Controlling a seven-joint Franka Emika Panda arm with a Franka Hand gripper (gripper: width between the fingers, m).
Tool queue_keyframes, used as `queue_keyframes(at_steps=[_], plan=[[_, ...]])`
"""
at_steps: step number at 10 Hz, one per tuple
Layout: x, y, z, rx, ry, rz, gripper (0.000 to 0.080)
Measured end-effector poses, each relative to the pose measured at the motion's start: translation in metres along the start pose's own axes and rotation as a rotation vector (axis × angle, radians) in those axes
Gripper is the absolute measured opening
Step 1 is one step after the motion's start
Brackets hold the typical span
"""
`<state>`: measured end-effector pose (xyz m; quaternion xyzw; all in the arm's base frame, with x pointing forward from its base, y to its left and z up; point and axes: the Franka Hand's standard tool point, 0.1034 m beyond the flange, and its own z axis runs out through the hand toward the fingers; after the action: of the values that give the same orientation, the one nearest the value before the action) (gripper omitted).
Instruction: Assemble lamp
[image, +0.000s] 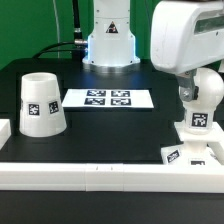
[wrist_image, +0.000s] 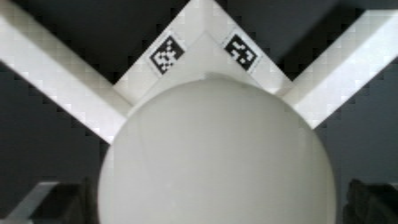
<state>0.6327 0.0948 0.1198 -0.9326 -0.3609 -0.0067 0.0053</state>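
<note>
White plastic everywhere on this black counter (image: 110, 125). Starting at the exterior view's left: the tapered shade (image: 42, 103) sits mouth-down, narrow end up, two marker tags facing the camera, standing close to the marker board. Moving along to the middle, the marker board (image: 109, 98) lies flat with its two rows of black squares, just in front of the arm's base (image: 108, 40). Along the near edge runs a long white border rail (image: 100, 172), spanning the whole width.

Now the exterior view's right, where the action is: the arm's bulky white wrist (image: 185, 40) hangs over the bulb (image: 204, 92), whose round head shows below it, its tagged stem going down to the square base (image: 192, 150) sitting tight against the rail in the corner. From here one finger of the pincer shows below the wrist housing.

Switch to the wrist view and you get what the outside camera misses: the bulb's head (wrist_image: 217, 150) fills the frame, smooth and egg-like, and beyond it the base's corner (wrist_image: 201, 52) with two tags, tucked where two rails (wrist_image: 54, 60) meet. Dark fingertips (wrist_image: 63, 200) peek out on either side of the bulb; whether they are pressing on it or standing off, I cannot tell.
</note>
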Motion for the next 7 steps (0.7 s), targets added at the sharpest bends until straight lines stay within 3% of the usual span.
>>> queue_keyframes(at_steps=[5,7], plan=[[-0.0037,0.0032,0.0021,-0.01,-0.017,-0.287,0.0699],[-0.0049,0.0038,0.0029,-0.009,-0.019,-0.287,0.0696]])
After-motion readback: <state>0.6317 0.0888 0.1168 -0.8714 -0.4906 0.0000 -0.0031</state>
